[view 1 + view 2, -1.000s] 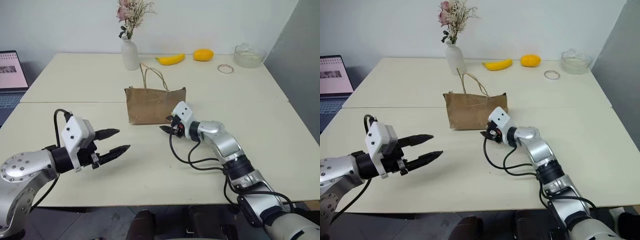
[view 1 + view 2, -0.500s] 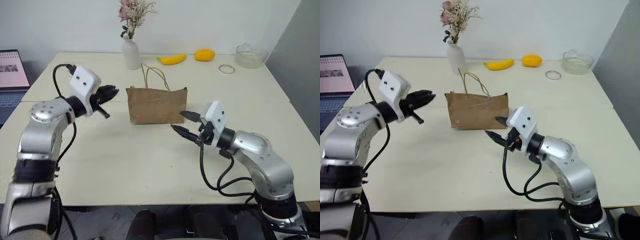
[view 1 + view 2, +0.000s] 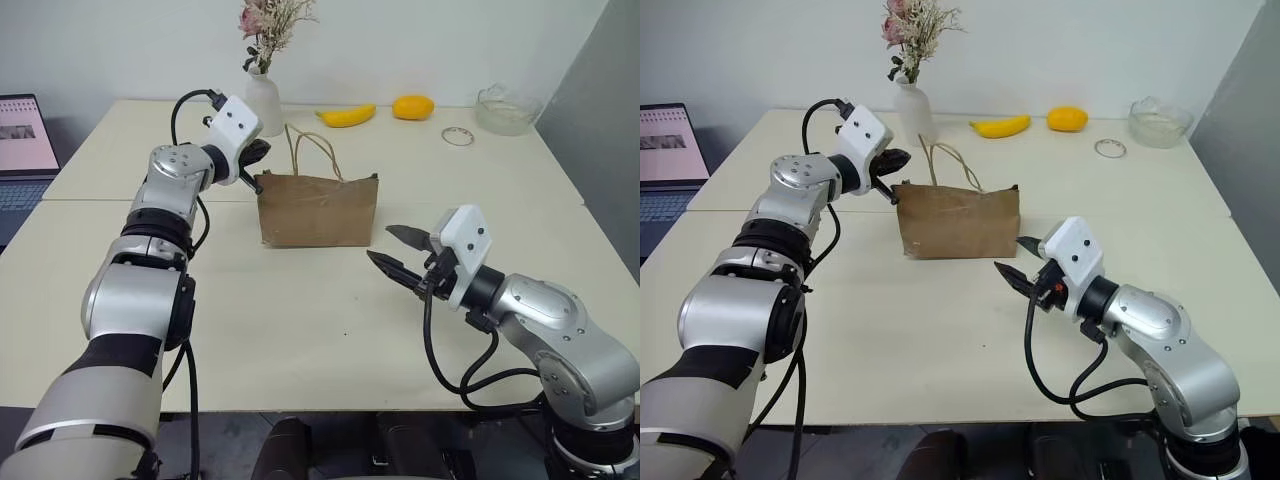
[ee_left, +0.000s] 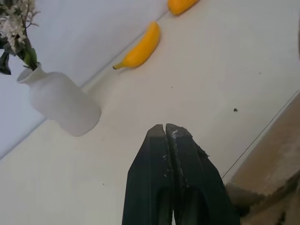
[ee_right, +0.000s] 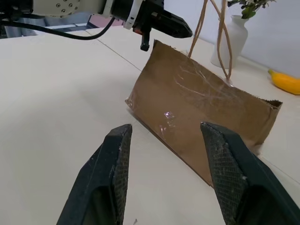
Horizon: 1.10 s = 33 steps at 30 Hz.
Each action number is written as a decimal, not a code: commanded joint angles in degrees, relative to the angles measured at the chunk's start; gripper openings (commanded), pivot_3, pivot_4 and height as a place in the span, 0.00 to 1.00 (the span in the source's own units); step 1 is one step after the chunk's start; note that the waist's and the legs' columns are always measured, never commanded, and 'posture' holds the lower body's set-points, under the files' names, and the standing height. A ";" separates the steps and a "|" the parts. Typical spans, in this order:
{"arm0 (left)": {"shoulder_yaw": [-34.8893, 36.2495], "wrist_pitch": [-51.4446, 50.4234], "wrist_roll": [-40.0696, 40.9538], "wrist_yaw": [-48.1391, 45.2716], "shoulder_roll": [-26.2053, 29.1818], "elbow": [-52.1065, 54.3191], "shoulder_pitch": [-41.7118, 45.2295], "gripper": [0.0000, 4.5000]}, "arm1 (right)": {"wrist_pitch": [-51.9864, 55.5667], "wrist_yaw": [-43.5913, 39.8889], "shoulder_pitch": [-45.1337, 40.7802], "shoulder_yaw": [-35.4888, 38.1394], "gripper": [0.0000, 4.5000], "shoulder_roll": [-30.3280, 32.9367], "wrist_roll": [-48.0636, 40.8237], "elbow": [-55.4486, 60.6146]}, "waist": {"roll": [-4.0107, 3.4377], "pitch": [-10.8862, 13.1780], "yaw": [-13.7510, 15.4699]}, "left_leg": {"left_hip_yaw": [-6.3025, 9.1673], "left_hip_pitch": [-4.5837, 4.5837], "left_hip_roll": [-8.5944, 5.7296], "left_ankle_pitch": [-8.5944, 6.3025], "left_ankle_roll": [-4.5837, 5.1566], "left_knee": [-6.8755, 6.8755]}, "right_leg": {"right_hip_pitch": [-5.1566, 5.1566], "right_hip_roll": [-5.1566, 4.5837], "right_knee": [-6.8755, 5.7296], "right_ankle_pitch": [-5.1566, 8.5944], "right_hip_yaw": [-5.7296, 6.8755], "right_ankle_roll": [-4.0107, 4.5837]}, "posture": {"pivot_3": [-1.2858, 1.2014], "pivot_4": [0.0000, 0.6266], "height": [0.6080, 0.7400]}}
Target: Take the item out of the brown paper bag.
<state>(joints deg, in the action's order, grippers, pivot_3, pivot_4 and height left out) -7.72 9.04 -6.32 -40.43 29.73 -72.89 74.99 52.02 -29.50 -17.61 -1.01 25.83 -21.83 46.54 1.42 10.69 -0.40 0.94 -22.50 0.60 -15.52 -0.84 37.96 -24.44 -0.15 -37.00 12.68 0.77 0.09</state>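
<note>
- The small brown kraft paper bag (image 3: 317, 210) stands upright near the middle of the cream table (image 3: 300, 330), its creased front face catching a dull sheen and its top edge uneven.
- Two thin tan cord loop handles (image 3: 312, 152) rise from the bag's mouth and lean toward the vase.
- The bag's contents are hidden behind its paper walls; the item to be taken out cannot be seen, so its place cannot be told.
- The left gripper (image 3: 256, 152), two black tapered fingers on a white block housing, is at the bag's upper left corner, just beside the rim; contact with the paper cannot be confirmed.
- In the left wrist view the left gripper's fingers (image 4: 185, 178) are pressed flat together with nothing between them.
- The right gripper (image 3: 396, 252) hovers above the table, apart from the bag's right end and pointing toward it.
- The right gripper's textured black fingers (image 5: 232, 173) stand spread apart and empty.
- A white, matte, bottle-shaped ceramic vase (image 3: 262, 105) with dried pink and beige flowers (image 3: 270, 25) stands behind the bag.
- A curved yellow banana (image 3: 345, 116) and a rounded orange-yellow fruit (image 3: 412, 107) lie along the far edge.
- A clear glass bowl (image 3: 502, 110) and a thin ring (image 3: 456, 136) sit at the far right corner.
- An open laptop (image 3: 22, 150) sits beyond the table's left side.
</note>
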 commanded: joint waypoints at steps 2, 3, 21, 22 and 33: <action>-1.59 1.51 -2.94 -9.72 0.37 -1.89 0.61 0.01 | 0.11 0.15 2.54 2.59 0.54 1.79 -2.53 3.54 | 0.01 0.00 -0.05 | 0.01 0.00 0.00 0.00 0.00 -0.01 | 0.00 0.01 -0.01 0.01 0.00 0.00 | 0.52 0.24 1.00; -1.30 1.73 -2.69 -12.76 0.64 -1.82 0.41 0.01 | 0.22 0.27 3.34 2.76 0.54 1.93 -3.12 3.91 | 0.01 0.01 -0.05 | 0.02 -0.01 0.01 0.00 0.00 -0.01 | 0.00 0.02 0.00 0.01 0.01 0.00 | 0.52 0.24 1.00; -0.62 -4.79 6.08 -51.02 9.43 30.42 -19.71 0.01 | -2.23 -4.28 8.83 7.41 0.54 13.03 -7.30 2.29 | 0.00 -0.01 -0.11 | 0.04 0.06 0.10 0.00 0.01 0.08 | 0.06 0.00 -0.10 0.01 -0.14 0.01 | 0.52 0.24 1.00; -0.95 -7.95 8.37 -51.62 11.39 37.03 -23.86 0.01 | -2.20 -4.53 8.43 7.17 0.54 13.21 -7.66 2.15 | 0.00 -0.01 -0.13 | 0.04 0.08 0.10 0.01 0.01 0.09 | 0.07 0.00 -0.13 0.01 -0.16 0.01 | 0.52 0.24 1.00; 8.86 -9.43 12.72 -39.29 19.86 71.95 -45.76 0.20 | -3.45 -10.80 10.13 2.35 0.54 18.52 -10.24 3.25 | 0.01 -0.01 -0.68 | 0.37 0.45 0.15 0.01 0.01 0.08 | 0.32 -0.05 -0.20 0.01 -0.17 0.02 | 0.52 0.24 1.00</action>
<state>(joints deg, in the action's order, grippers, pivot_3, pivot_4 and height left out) -0.99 -1.33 4.44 -81.41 48.84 -6.60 30.52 49.96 -39.09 -7.51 1.52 43.76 -30.88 47.55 1.42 10.68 -1.08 1.29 -22.04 0.74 -15.51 -0.83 38.03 -24.10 -0.23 -37.19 12.70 0.58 0.11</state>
